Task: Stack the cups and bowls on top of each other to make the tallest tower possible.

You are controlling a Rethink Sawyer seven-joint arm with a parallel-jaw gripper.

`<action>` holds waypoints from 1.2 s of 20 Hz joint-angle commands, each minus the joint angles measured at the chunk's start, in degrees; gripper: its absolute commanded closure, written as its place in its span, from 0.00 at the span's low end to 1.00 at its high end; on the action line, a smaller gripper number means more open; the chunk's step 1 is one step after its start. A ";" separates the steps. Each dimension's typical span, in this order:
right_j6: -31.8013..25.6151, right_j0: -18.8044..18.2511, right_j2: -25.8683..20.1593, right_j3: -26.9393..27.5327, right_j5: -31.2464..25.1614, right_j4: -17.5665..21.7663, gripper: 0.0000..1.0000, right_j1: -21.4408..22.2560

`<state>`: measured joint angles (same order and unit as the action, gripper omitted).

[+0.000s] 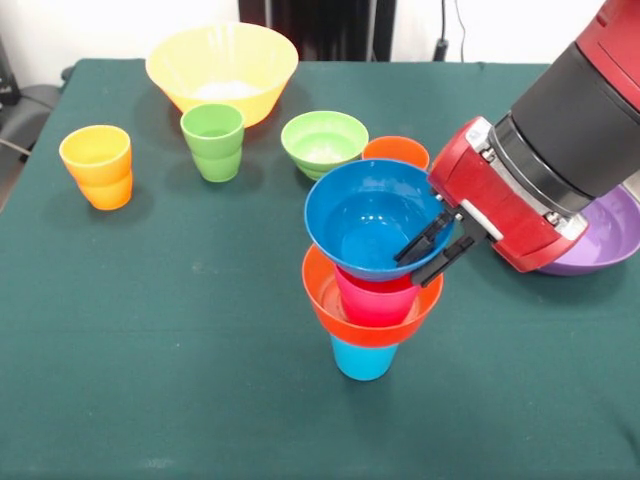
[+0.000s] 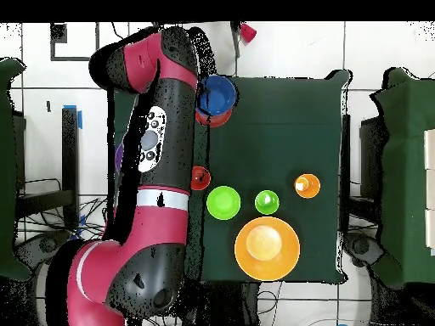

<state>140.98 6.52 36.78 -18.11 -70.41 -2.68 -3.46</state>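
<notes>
Black two-fingered gripper [image 1: 436,246] pinching the right rim of the glossy blue plastic bowl [image 1: 368,222], tilted atop the magenta tumbler [image 1: 376,297].

I see a dark green surface [image 1: 150,330]. On it: yellow bowl [image 1: 222,70] upper left, yellow-orange cups [image 1: 97,165], green cup [image 1: 213,141], light green bowl [image 1: 324,143], purple bowl [image 1: 610,240] at right, light blue cup [image 1: 363,358] at centre.

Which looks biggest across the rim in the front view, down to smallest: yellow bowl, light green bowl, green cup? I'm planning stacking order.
1. Yellow bowl, clearly widest although farthest back.
2. Light green bowl.
3. Green cup, narrowest; it stands beside the light green bowl at similar depth, so that comparison is fair.
</notes>
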 commanded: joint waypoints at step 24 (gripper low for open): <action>7.11 -1.49 -4.63 -7.07 5.29 -0.97 1.00 0.40</action>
<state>140.98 5.05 36.77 -19.47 -66.53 -2.82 -2.83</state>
